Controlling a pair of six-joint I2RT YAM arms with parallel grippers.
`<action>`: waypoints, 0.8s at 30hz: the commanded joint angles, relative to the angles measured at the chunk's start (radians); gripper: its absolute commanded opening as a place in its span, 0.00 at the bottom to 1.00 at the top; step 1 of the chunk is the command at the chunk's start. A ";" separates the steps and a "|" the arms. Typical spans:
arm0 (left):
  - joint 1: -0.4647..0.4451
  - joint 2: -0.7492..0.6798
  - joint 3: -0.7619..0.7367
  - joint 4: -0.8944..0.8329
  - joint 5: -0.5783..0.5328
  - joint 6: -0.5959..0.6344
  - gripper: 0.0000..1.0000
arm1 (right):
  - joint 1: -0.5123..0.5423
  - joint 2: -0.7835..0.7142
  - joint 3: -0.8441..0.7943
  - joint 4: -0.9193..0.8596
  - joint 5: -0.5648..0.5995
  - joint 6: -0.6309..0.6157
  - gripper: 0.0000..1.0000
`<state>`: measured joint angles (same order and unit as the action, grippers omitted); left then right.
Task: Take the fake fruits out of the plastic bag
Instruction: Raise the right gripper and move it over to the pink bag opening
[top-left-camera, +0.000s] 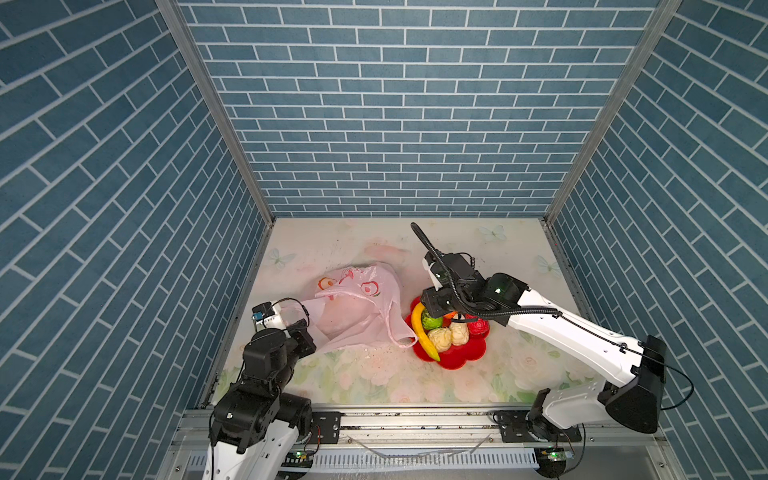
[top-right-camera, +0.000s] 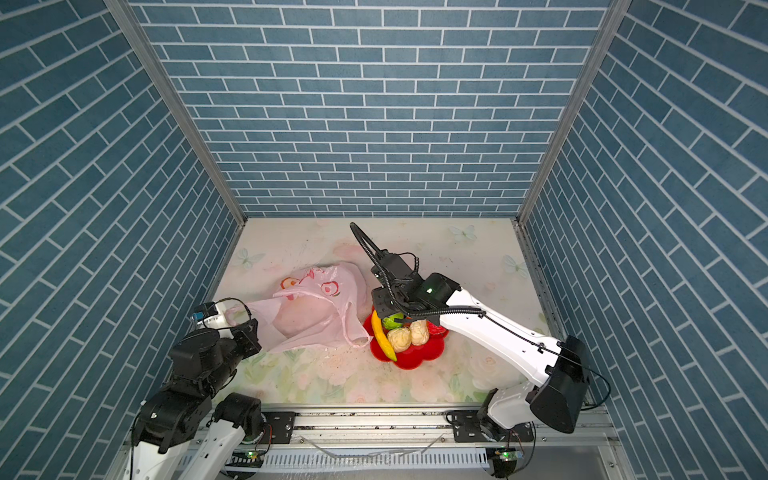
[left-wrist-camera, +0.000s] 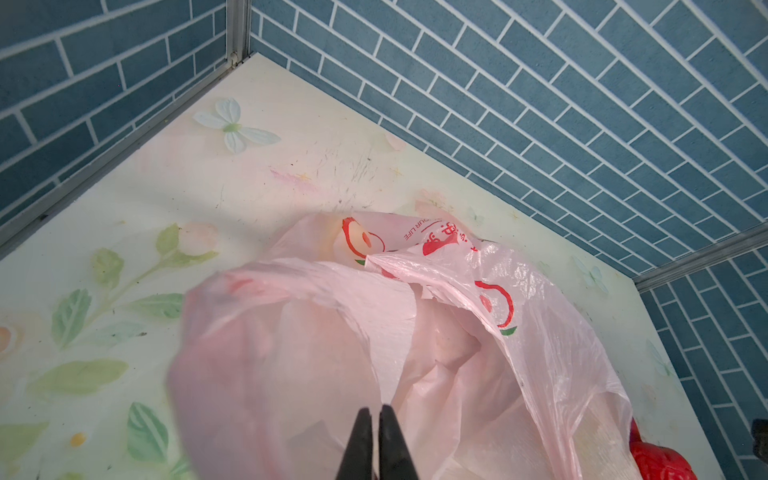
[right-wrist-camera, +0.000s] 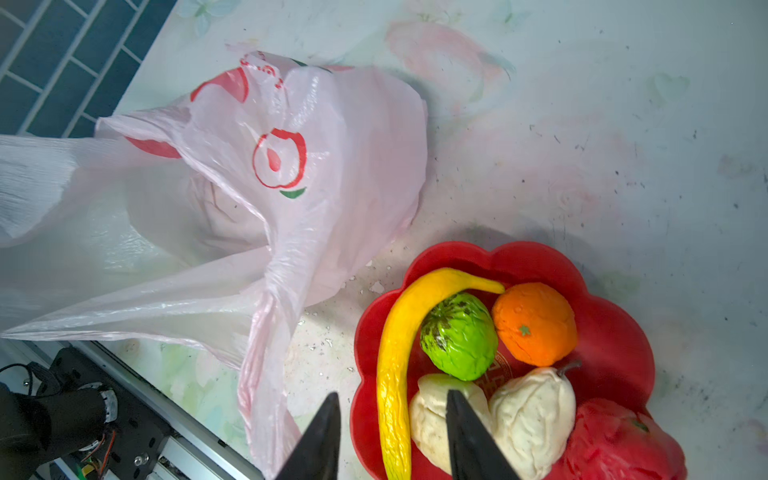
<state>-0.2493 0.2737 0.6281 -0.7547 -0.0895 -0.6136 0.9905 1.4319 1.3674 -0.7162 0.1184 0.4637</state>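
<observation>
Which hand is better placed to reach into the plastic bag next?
Right. The right hand hangs open and empty over the red bowl, beside the plastic bag; the left hand is shut on the bag's edge.

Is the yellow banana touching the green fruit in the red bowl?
Touching. The right wrist view shows the banana curling against the green fruit with no gap between them.
</observation>
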 joint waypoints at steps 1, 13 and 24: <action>-0.004 -0.009 0.007 -0.043 0.019 -0.017 0.08 | 0.024 0.050 0.075 0.016 0.000 -0.072 0.42; -0.005 -0.043 -0.012 -0.057 0.014 -0.074 0.08 | 0.149 0.273 0.176 0.321 -0.025 -0.092 0.39; -0.004 0.035 0.030 -0.015 0.000 -0.069 0.08 | 0.197 0.470 0.263 0.449 -0.129 -0.117 0.19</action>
<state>-0.2493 0.2832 0.6270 -0.7940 -0.0711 -0.6960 1.1809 1.8740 1.5829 -0.3145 0.0330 0.3824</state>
